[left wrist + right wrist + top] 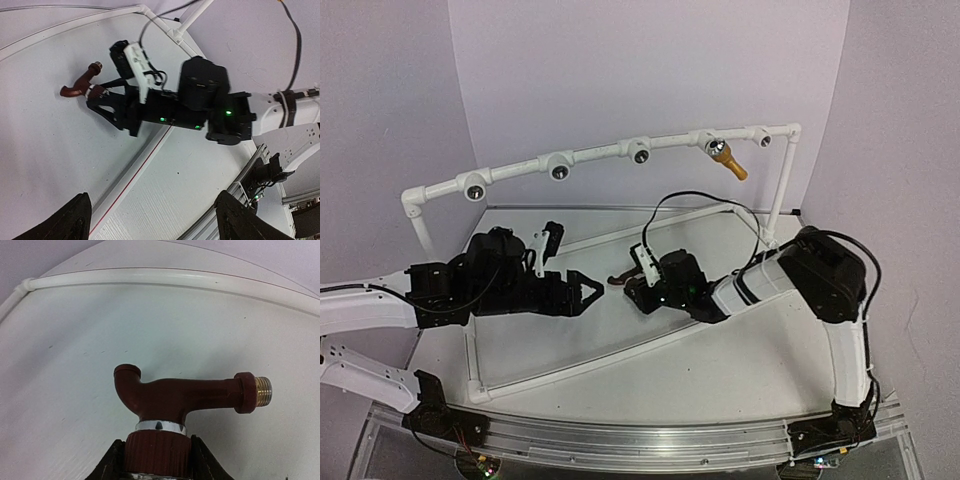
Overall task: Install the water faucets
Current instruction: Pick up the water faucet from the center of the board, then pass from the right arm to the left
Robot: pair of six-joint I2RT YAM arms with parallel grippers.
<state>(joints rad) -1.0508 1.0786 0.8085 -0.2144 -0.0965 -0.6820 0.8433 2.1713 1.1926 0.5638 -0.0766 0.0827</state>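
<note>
Overhead, the left gripper [592,292] lies low over the table [720,370], left of centre. Its jaws are spread wide and hold nothing. Its own wrist camera shows its two dark fingertips [70,220] far apart at the bottom corners, with bare table between them.

Just right of that claw, across a small gap, is the dark reddish-brown faucet [618,279]. From above it is only a small dark hook. The right wrist view shows far more: a curved spout at the left, a brass threaded end at the right, and a silvery ring above a ribbed knob.

The right gripper [157,457] has narrowed onto that knob, one finger against each side. Whether the faucet is lifted off the table I cannot tell.

A thin white floor frame [580,365] runs around both claws, and there is open table in front of the frame.

Behind, the raised pipe rail [600,152] carries round sockets [560,170]. The yellow-orange faucet [728,160] sits in the rail near its right end, well apart from both claws.
</note>
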